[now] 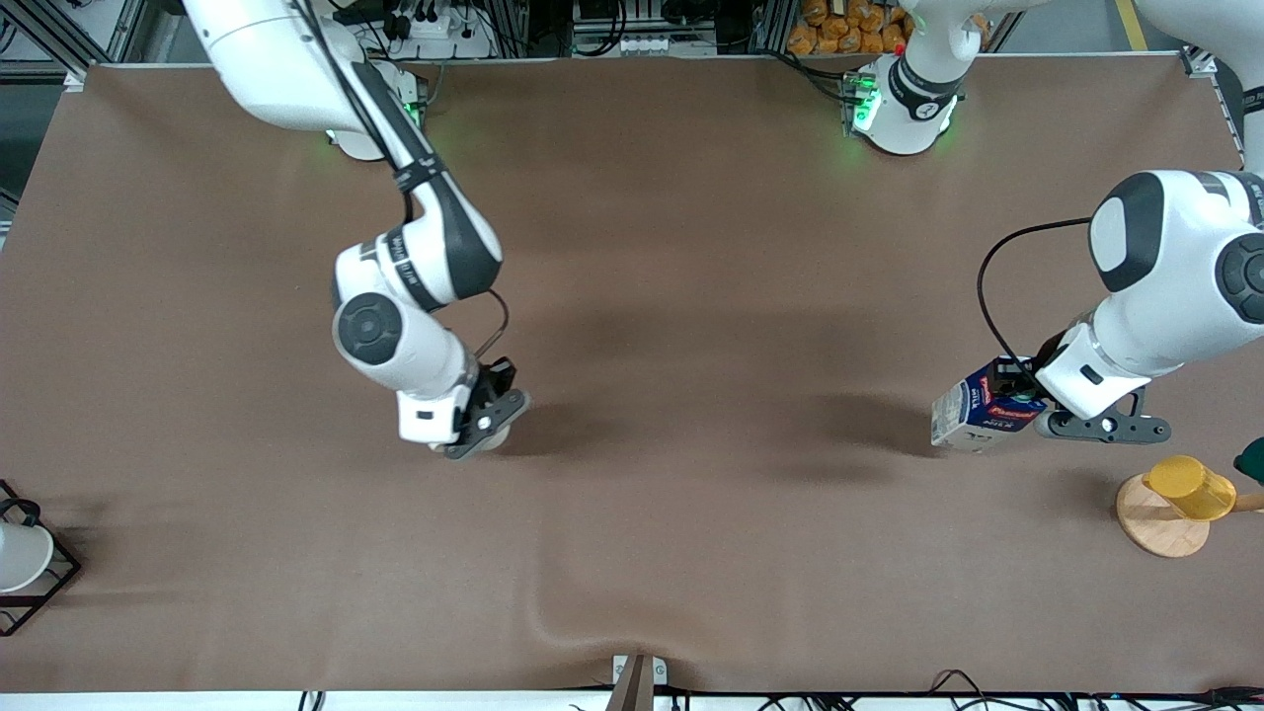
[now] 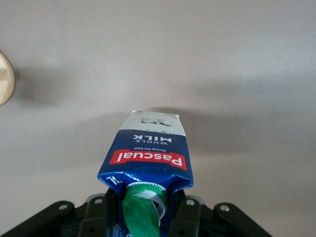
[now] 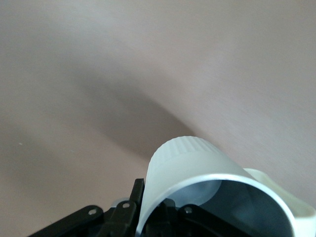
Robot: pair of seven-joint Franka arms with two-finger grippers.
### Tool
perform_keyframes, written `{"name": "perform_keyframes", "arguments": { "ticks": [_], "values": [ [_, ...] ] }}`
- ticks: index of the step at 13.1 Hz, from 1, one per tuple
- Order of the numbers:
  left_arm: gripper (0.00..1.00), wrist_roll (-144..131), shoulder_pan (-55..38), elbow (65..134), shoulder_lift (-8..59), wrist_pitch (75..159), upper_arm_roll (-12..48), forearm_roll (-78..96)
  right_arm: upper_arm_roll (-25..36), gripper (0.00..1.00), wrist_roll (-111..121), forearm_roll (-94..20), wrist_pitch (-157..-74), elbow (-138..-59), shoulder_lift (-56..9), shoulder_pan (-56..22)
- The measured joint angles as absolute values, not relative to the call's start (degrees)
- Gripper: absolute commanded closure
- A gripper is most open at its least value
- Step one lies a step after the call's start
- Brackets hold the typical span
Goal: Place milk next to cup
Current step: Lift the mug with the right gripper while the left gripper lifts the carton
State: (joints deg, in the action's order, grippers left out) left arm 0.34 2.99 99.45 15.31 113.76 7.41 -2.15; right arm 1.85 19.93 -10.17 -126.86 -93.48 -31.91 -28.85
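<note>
The milk hangs tilted in the left gripper, fingers clamped on its gable top, over the bench toward the left arm's end, with the yellow cup on its wooden disc at its 4 o'clock. The cup, at the milk's 9 o'clock and well apart across bare brown cloth, has its rim pinched between the right gripper's fingers.

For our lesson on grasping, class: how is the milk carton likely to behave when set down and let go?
The milk is shut in the left claw at its cap end, tilted, so it could tip unless set square. Its flat base should not roll. The creased top suggests thin card that may dent. The right claw holds the cup.
</note>
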Motion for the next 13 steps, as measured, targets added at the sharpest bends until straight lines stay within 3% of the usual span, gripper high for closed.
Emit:
{"name": "perform_keyframes", "arguments": {
  "ticks": [5, 9, 10, 13],
  "values": [
    [0.72, -1.4, 1.8, 97.0, 15.3, 110.3, 8.2, -2.1, 2.0, 1.00, 19.4, -10.0, -136.1, -90.5, -37.2, -35.8],
    [0.72, -8.2, 1.6, 95.1, 15.3, 107.1, 11.5, -2.1, 2.1, 1.00, 21.1, -8.3, -137.3, -85.4, -41.4, -37.1],
    [0.72, -10.3, 1.5, 94.6, 15.3, 106.5, 12.5, -2.1, 2.1, 0.97, 21.1, -8.1, -137.3, -84.3, -42.4, -38.0],
    [0.72, -17.1, 1.4, 94.2, 15.3, 105.8, 15.2, -2.1, 2.2, 0.73, 21.1, -6.1, -137.3, -82.8, -44.7, -40.5]
  ]
}}
